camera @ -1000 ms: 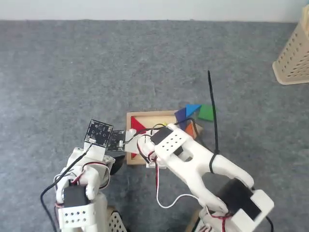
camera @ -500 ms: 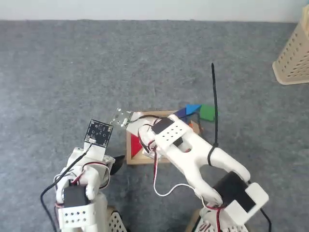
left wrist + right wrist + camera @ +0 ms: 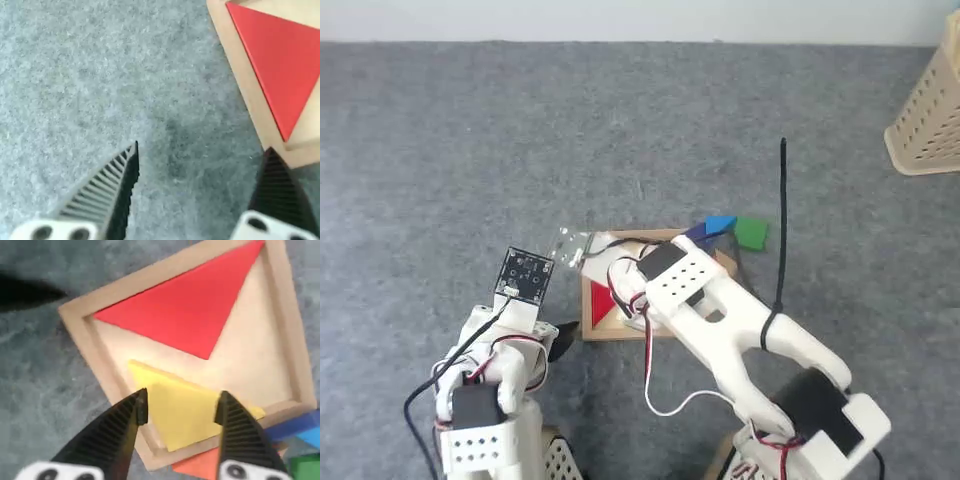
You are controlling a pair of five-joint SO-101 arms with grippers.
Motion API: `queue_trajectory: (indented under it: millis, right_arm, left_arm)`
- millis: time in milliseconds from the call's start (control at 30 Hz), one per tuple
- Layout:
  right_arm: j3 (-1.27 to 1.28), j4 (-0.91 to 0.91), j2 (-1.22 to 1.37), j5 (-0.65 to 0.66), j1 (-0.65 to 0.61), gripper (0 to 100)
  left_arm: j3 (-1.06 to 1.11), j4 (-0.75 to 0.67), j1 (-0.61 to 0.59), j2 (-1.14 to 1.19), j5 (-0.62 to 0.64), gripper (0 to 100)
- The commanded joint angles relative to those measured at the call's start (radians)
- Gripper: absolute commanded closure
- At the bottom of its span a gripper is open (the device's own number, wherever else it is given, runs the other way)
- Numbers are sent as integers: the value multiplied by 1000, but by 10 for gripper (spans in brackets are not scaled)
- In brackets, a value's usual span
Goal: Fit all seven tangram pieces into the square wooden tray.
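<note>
The left gripper hangs over the grey carpet just outside one corner of the tray. Its two black fingers are spread wide and there is nothing between them. The tray is a square wooden frame, and it lies on the carpet just in front of the two arms. Inside the tray a red triangle lies flat, with one long side against the tray wall that faces the left gripper. The right arm reaches over the tray from the near side, and the right gripper is above the inside of the tray. Its fingers are apart and they do not pinch anything. Under them lies a yellow piece, in the part of the tray beside the red triangle. The yellow piece is wider than the gap between the fingers. Its edge comes up to the tray wall, and I cannot tell whether it lies fully flat. Just outside that wall an orange piece touches the tray. At the far corner of the tray three more pieces lie on the carpet close together: a purple piece, a blue piece and a green piece. Well beyond the tray, far to the right on the carpet, stands a cream basket with small holes.
</note>
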Motion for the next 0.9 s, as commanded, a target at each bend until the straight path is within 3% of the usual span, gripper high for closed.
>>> queue_trajectory:
  millis: [0,167,667,867]
  right_arm:
    - [-6,1,-56,68,-5,716]
    - [25,-68,2,121,-5,716]
    - [-15,-101,176,124,-16,719]
    - [-15,-101,177,124,-16,869]
  left_arm:
    - [-5,0,5,-14,-5,647]
    - [-5,0,5,-14,-5,647]
    - [-5,0,5,-14,-5,647]
    - [-5,0,5,-14,-5,647]
